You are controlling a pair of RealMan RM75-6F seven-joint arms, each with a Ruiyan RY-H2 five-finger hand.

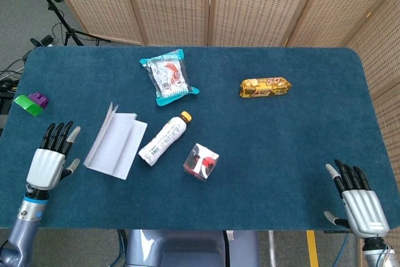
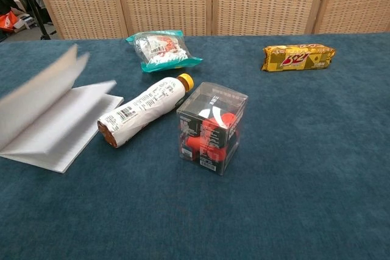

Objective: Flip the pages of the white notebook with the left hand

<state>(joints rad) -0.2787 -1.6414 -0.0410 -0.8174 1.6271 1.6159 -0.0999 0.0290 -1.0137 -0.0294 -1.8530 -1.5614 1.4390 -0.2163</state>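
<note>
Lying half-open, one white notebook [image 1: 116,144], pages seemingly blurred, two hands, left hand [image 1: 50,161], right hand [image 1: 357,200]

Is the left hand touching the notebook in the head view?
No, the left hand hovers apart from the notebook, with bare table between them.

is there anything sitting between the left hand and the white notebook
Nothing visible. In the head view only bare blue table lies between the left hand and the white notebook; the bottle lies on the notebook's far side.

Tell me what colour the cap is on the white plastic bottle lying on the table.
Yellow-orange cap on the bottle, clearest in the chest view.
</note>
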